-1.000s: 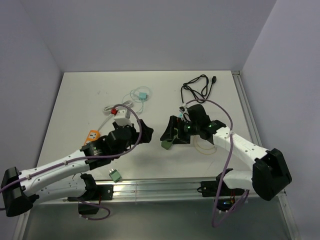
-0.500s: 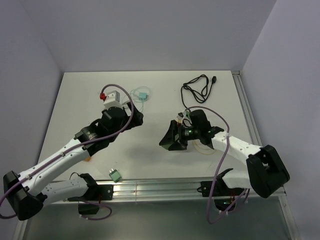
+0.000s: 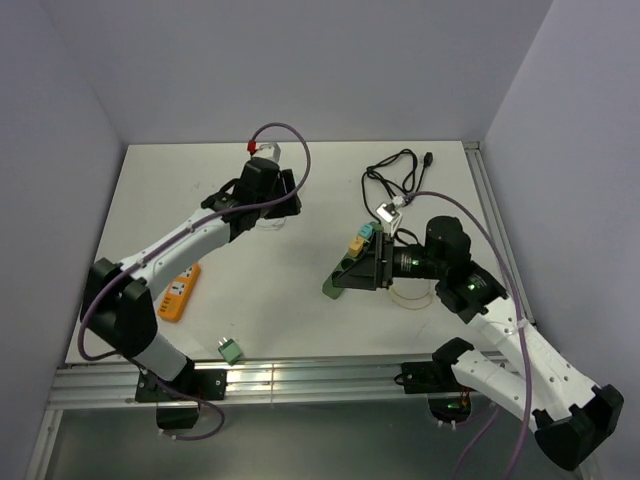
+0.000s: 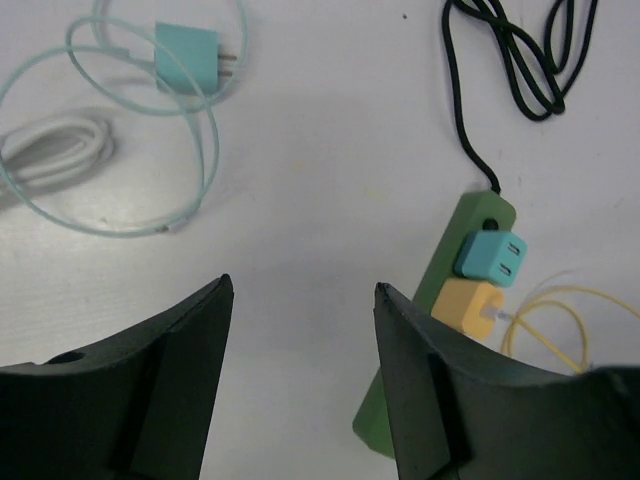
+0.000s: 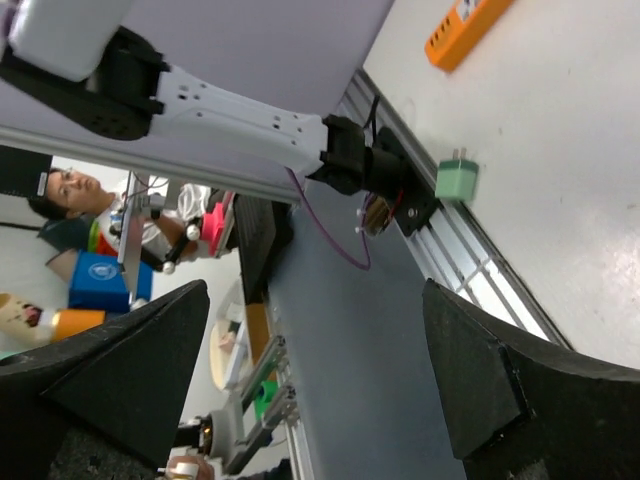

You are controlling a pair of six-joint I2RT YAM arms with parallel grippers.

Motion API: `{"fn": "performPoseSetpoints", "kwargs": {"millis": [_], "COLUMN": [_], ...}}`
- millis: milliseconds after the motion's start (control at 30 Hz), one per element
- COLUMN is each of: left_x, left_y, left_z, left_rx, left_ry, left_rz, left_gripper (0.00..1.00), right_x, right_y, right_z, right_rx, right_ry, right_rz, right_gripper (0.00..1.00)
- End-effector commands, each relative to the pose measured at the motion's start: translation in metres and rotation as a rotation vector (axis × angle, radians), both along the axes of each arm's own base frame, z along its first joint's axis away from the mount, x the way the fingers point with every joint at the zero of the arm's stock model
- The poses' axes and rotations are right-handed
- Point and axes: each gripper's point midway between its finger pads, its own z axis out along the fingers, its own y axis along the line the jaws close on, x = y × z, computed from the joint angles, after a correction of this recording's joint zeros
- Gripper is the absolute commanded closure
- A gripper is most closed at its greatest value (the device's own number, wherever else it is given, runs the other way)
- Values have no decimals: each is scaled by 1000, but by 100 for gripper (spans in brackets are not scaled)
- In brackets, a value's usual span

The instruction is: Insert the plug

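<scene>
Over on the left of the white table [image 3: 300, 290], an orange power strip [image 3: 180, 290] lies flat on a diagonal. Nothing is touching it. Near the front edge sits a small green plug [image 3: 230, 350], just beside the aluminium rail [image 3: 320, 378], well apart from the orange strip. From the left wrist view there's a white cable [image 4: 50, 150] bundled in a tight coil at the left edge, and a thin yellow cable [image 4: 555, 315] curling loosely at the right. Pale lilac walls [image 3: 300, 70] close in the back and sides. Beyond the rail, in the right wrist view, a dark-haired person [image 5: 65, 185] is standing.
</scene>
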Motion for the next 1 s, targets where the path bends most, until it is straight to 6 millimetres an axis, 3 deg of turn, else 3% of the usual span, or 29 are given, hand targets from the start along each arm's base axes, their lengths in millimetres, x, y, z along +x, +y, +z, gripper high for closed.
{"fn": "performPoseSetpoints", "kwargs": {"millis": [0, 33, 100, 133, 233, 267, 300, 333, 433, 600, 733, 833, 867, 933, 967], "left_x": [38, 57, 70, 87, 108, 113, 114, 123, 130, 146, 147, 156, 158, 165, 167], "left_y": [-8, -7, 1, 4, 11, 13, 17, 21, 33, 37, 39, 37, 35, 34, 35], "left_z": [37, 37, 25, 23, 11, 8, -16, -11, -32, -58, -80, -89, -90, -86, -82], "left_rx": [-22, -18, 18, 27, 49, 60, 104, 105, 124, 100, 100, 76, 60, 28, 33], "left_ry": [-117, -114, -50, -31, -11, -3, 62, 59, 105, 140, 187, 189, 191, 176, 164], "left_rz": [-36, -14, 24, 60, 114, 119, 128, 150, 191, 194, 183, 152, 137, 101, 95], "left_gripper": [36, 35, 31, 28, 15, 13, 13, 13, 13, 14, 19, 32, 55, 76, 98], "right_x": [-3, -4, -3, -3, 5, 10, 17, 27, 39, 44, 48, 56, 59, 64, 66], "right_y": [-10, -11, -10, -9, -10, -14, -19, -27, -42, -49, -54, -58, -59, -62, -62], "right_z": [23, 23, 25, 28, 18, 19, 18, 7, -1, -14, -23, -31, -36, -45, -51], "right_rx": [-34, -41, -40, -25, -53, -74, -103, -165, -260, -310, -348, -379, -397, -433, -448], "right_ry": [-66, -66, -73, -65, -51, -64, -71, -65, -75, -64, -51, -41, -31, -16, -6], "right_rz": [-47, -50, -51, -43, -91, -133, -193, -270, -370, -409, -443, -481, -489, -511, -513], "right_gripper": [6, 7, 7, 7, 8, 8, 8, 8, 9, 9, 9, 9, 9, 10, 10]}}
